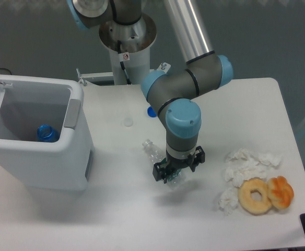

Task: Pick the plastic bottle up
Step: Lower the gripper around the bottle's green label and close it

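Grasp step: gripper (176, 173) down over bottle (157, 158) on desk (246, 104), jaws straddling it, not closed; next clamp, then lift.

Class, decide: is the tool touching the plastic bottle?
Cannot tell. The fixed camera shows the tool down over the plastic bottle, hiding its middle; no contact or gap shows.
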Available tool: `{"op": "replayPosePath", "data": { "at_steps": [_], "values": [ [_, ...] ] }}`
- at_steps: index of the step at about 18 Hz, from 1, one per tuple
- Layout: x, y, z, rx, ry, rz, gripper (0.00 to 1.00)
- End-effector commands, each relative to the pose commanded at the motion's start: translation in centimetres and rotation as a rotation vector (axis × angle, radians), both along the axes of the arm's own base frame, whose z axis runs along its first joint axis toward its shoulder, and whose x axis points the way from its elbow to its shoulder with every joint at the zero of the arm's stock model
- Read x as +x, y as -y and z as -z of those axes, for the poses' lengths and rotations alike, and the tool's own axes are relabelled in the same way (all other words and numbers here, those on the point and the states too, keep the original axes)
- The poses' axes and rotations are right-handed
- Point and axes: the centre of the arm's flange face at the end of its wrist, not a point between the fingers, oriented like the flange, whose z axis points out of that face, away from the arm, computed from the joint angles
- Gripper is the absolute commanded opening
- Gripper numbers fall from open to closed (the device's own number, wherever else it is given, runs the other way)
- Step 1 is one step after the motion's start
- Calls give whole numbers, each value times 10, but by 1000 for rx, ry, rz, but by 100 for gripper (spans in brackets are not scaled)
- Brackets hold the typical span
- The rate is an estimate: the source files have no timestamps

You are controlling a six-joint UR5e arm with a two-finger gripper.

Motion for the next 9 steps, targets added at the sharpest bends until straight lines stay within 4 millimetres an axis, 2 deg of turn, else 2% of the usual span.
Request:
{"op": "replayPosePath", "data": {
  "at_steps": [9],
  "values": [
    [-3,0,10,-2,10,-17,100]
  ]
}}
